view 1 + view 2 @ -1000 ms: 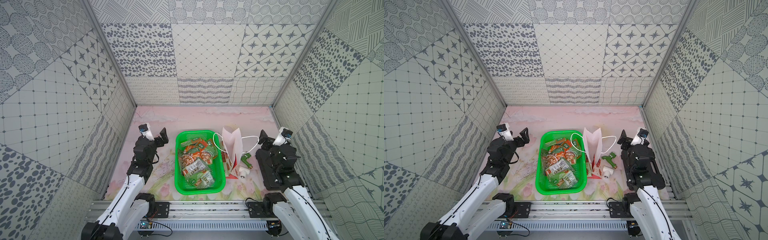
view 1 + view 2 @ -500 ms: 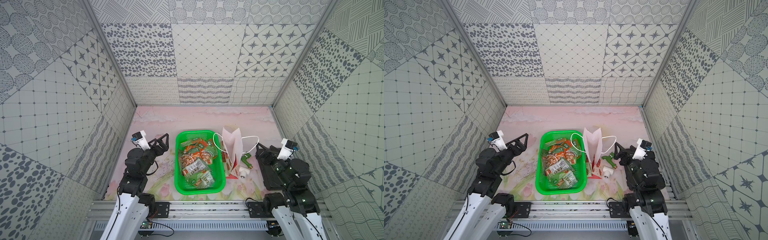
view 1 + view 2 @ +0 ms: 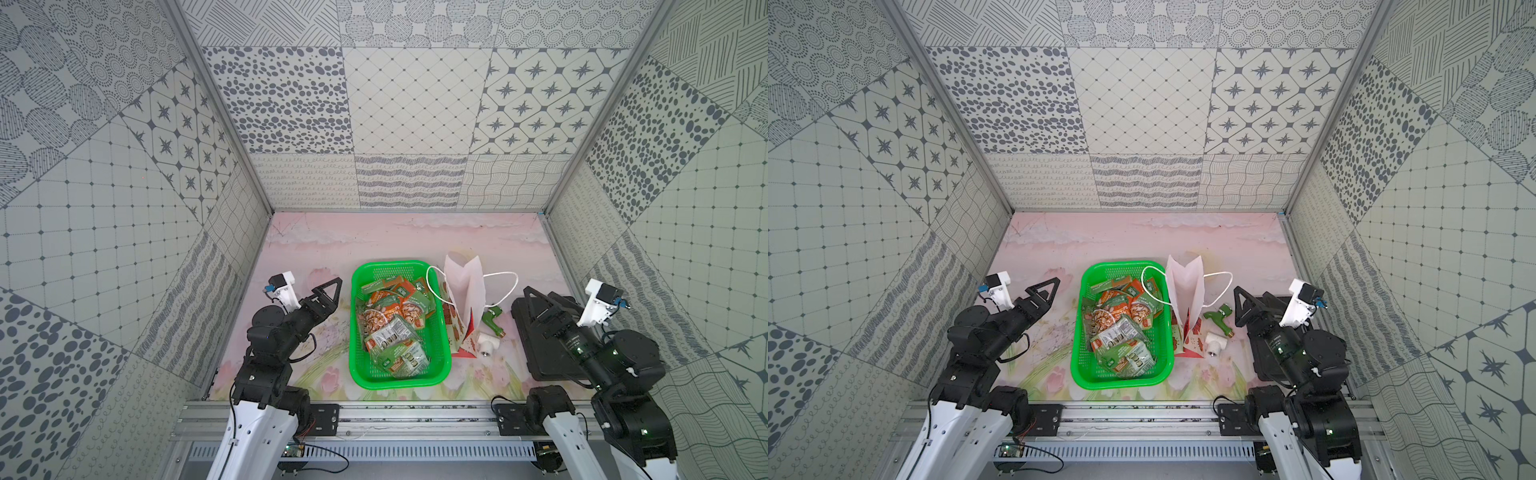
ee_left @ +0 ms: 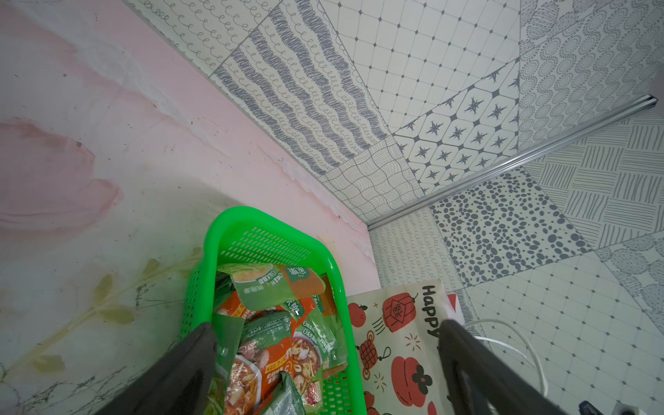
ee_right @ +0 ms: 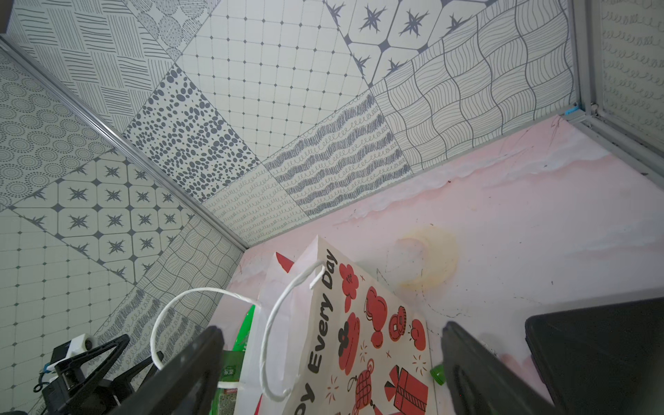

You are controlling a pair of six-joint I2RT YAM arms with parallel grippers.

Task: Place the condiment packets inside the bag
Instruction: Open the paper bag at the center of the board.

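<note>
- The condiment packets (image 3: 392, 328) lie heaped in the green mesh basket (image 3: 399, 382), the green and orange ones overlapping and the larger silvery-green ones at the end nearest my base
- The bag (image 3: 465, 291) stands upright just beside the basket's right side, with its mouth pinched narrow and its white inside showing in both top views
- 1 of its white cord handles (image 5: 201, 290) droops over the basket's rim and onto the packets, and the other loops out to the right
- In both wrist views the bag's pale faces carry red cartoon figures and black lettering
- A green tap-shaped piece (image 3: 492, 320) and a white pipe fitting (image 3: 485, 345) lie on the bench (image 3: 395, 237) near the bag's foot, on its right
- My left fingers (image 4: 187, 363) are spread wide with nothing between them
- They hover over the bench left of the basket, and the left wrist view looks between them at the packets and the bag
- My right fingers (image 5: 187, 366) are also spread wide and empty
- They hang to the right of the bag, above a flat black slab (image 5: 593, 359) that rests on the bench
- The bench itself is pink with a faded flower print
</note>
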